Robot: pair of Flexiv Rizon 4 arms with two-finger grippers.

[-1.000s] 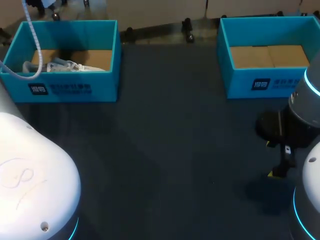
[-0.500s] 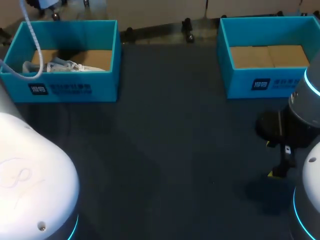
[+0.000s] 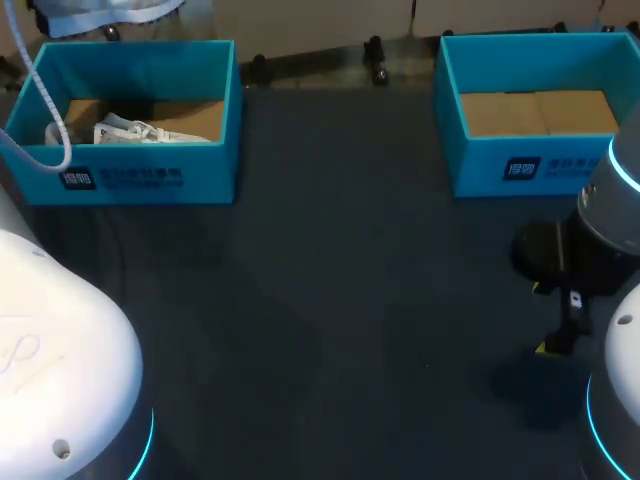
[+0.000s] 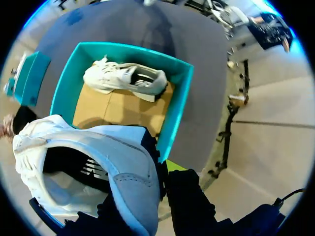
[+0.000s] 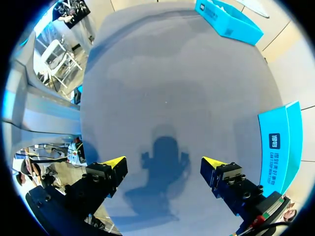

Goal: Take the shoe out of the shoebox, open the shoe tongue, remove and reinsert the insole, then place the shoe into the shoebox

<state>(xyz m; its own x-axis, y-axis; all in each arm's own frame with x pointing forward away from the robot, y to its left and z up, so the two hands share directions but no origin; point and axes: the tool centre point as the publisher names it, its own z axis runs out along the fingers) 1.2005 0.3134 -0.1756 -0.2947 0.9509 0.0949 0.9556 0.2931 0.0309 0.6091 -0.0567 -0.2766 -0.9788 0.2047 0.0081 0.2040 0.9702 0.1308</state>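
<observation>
My left gripper (image 4: 160, 169) is shut on the heel of a white shoe with a pale blue heel (image 4: 98, 167), held high over the left teal shoebox (image 4: 179, 98). One yellow fingertip shows beside the heel; the other is hidden behind the shoe. In the head view the held shoe (image 3: 110, 12) shows past the far wall of that shoebox (image 3: 150, 175). A second white shoe (image 3: 130, 130) lies inside the box on its cardboard floor, also visible under my left gripper as the white shoe (image 4: 125, 78). My right gripper (image 5: 162, 162) hangs open over bare table at the front right, far from both shoes.
A second teal shoebox (image 3: 520, 165) with a bare cardboard floor stands at the back right, beside my right gripper (image 3: 545, 318). A white cable (image 3: 40, 100) loops over the left box. Dark table (image 3: 330, 300) stretches between the boxes.
My left arm has shifted, and more of the held shoe now shows above the left box's far wall. The right arm has not moved.
</observation>
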